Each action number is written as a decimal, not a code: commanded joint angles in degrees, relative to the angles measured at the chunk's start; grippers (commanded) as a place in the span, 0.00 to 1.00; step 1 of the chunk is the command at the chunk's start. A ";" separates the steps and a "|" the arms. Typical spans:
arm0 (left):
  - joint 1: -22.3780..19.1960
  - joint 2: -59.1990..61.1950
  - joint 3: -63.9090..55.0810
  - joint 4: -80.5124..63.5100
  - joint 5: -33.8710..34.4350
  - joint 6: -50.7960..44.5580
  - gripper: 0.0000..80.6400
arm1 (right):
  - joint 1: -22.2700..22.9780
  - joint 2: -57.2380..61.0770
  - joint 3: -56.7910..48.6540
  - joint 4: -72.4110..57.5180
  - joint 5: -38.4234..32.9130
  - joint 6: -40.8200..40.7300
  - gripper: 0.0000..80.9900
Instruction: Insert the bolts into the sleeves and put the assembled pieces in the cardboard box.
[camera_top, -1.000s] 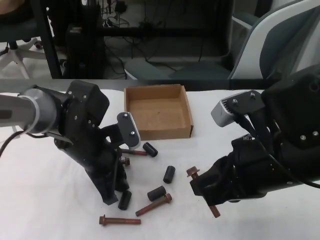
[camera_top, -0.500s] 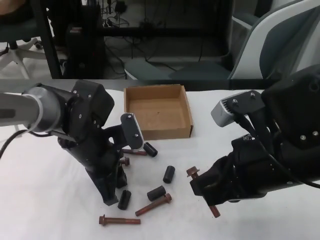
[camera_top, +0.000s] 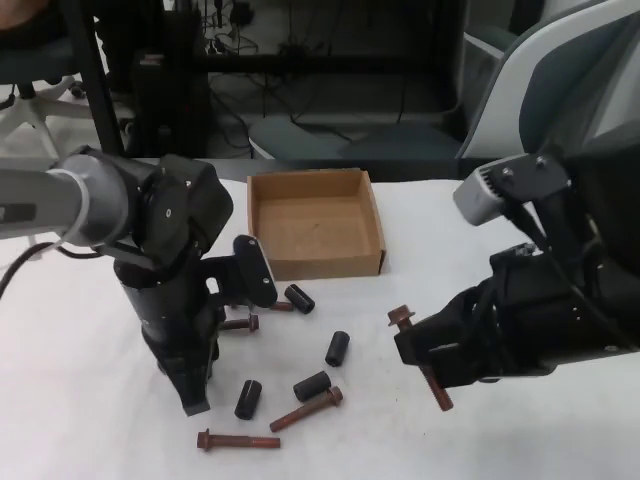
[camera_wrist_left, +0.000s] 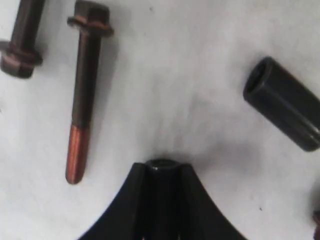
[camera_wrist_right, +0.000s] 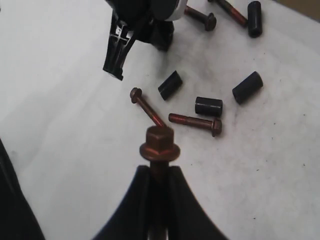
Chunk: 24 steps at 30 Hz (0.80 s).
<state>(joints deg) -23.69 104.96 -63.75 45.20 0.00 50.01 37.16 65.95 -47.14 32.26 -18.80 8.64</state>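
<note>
A white-covered bench (camera_top: 80, 380) is seen from behind 2 black robot arms. The left gripper (camera_top: 194, 398) points straight down, close over the cloth on the left side. Its 2 fingers are pressed onto what looks like a short black cylindrical sleeve (camera_wrist_left: 161, 172), whose end shows between the fingertips in the left wrist view. The right gripper (camera_wrist_right: 159, 172) hangs above the bench on the right side, clamped around the shank of a rusty brown hex-head bolt (camera_top: 403, 318). That bolt is tilted, with its flanged head up and its tip poking out below the fingers. Between the arms, 4 loose black sleeves (camera_top: 338, 348) lie on their sides, 1 of them just beside the left gripper's tip. Also on the cloth are 4 loose brown bolts (camera_top: 238, 439): 2 lie near the front edge and 2 are partly hidden behind the left arm. An open brown cardboard box (camera_top: 330, 265) sits farther back on the bench, beyond the scattered parts and roughly midway between the 2 arms.
</note>
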 joint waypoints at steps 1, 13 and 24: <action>0.11 -3.06 -0.53 3.40 1.82 -4.68 0.02 | -0.33 -1.74 -0.98 -0.37 -0.47 0.45 0.01; -3.46 -18.12 -0.51 4.56 23.79 -19.10 0.02 | -0.33 -3.24 -2.21 -6.64 -0.73 8.05 0.01; -5.01 -25.23 9.09 -18.96 36.28 -37.67 0.02 | -0.33 -3.24 -2.21 -17.95 -0.78 15.51 0.01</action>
<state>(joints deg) -28.52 81.24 -56.75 31.43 33.90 16.19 37.16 63.44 -48.62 16.98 -19.38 23.16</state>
